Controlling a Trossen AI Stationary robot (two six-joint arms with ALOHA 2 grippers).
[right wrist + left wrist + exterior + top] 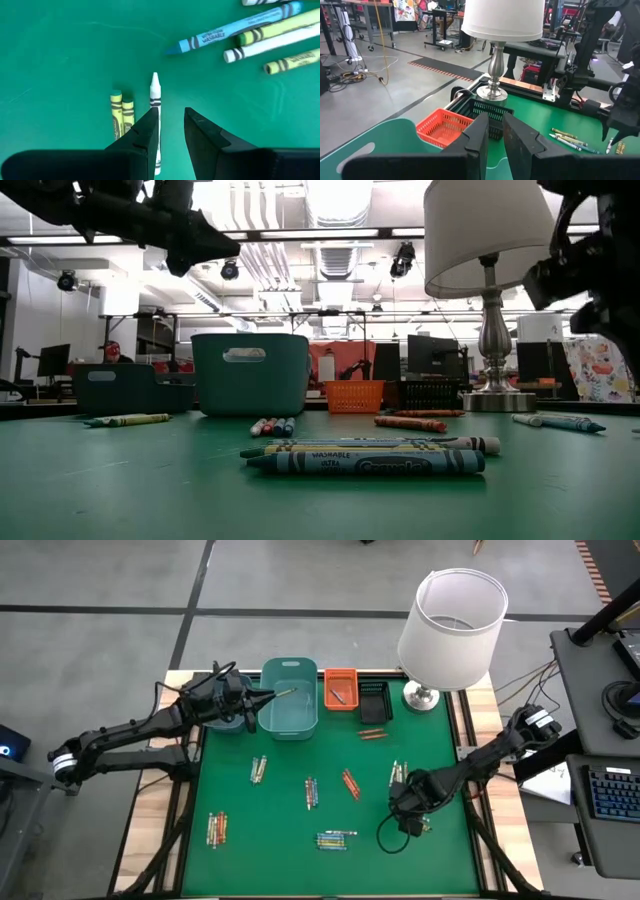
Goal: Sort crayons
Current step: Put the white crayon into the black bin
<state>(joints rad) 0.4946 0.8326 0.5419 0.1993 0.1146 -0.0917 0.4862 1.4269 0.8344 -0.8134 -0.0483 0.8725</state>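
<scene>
Right wrist view: narrow, empty right jaws [171, 120] hang over a white crayon [156, 102] lying lengthwise along one finger, just off-centre.

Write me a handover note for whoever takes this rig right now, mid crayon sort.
Left gripper: held over the teal bin; whether it carries a crayon is unclear.
Right gripper: open, low over the mat, a white crayon beside one finger, not gripped.
Crayons: mostly in small clusters across the green mat, e.g..
Done: little; a stick shows in the teal bin, another in the orange basket.
Left: nearly all the clusters.
</scene>
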